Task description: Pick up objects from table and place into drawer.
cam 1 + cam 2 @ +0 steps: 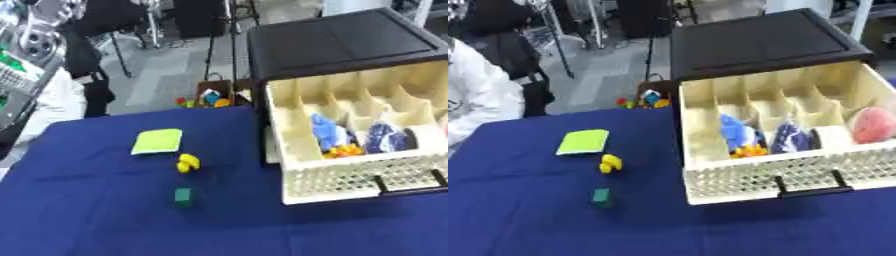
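Drawer (776,187), cream lattice, pulled open at 3 o'clock from dark cabinet (763,40); compartments hold blue, orange, pink items. Blue tablecloth (96,220) at 9 o'clock: green pad (158,141), yellow toy (187,163), green block (183,196). Left hand shows in part at upper left; fingers cannot be told

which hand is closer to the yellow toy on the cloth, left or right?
Cannot say: only the left hand shows, and only in part. The yellow toy lies untouched on the blue tablecloth, between the lime-green card and the small green block, left of the open drawer.
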### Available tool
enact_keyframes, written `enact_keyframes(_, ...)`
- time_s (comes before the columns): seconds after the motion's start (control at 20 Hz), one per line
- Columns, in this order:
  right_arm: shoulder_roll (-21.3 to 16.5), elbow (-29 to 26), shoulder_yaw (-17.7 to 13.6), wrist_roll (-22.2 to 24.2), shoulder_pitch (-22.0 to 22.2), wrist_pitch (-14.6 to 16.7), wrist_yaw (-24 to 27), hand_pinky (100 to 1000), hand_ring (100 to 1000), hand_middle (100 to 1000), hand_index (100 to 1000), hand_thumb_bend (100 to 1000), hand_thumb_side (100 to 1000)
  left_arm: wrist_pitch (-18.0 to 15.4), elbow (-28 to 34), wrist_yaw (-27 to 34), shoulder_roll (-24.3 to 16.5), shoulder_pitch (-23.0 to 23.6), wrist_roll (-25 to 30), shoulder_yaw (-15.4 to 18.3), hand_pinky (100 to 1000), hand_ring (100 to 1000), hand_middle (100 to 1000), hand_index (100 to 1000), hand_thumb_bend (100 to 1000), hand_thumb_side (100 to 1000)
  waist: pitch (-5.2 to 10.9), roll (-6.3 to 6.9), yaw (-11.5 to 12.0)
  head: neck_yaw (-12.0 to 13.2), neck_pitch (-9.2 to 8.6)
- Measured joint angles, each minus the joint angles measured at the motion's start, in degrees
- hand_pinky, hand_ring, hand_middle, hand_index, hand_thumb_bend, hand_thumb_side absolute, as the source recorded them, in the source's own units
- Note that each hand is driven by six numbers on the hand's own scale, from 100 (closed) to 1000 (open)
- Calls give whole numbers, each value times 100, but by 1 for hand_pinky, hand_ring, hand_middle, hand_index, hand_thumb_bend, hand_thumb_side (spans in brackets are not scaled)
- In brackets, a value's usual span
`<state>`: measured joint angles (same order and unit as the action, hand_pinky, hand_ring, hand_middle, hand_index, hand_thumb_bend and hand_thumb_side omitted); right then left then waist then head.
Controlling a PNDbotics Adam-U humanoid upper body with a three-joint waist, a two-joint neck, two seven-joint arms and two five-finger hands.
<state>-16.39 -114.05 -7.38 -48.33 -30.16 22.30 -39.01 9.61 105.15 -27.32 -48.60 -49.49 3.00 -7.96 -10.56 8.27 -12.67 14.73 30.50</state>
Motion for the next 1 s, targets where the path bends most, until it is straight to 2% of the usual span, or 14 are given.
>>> enact_keyframes(0.45, 4, 0, 29, 0, -16, 0, 0, 564, 610, 607, 758, 100, 1000, -19, -143, 175, 636, -599, 249, -315, 256, 500, 414, 502, 100, 581, 67, 168, -191, 99, 169)
enact_keyframes(1.0, 48, 0, 34, 14, -194, 14, 1, 566, 611, 606, 759, 100, 1000, -189, -1155, 163, 1222, -954, 435, -765, 245, 492, 403, 501, 100, 592, 6, 377, -422, 208, 294)
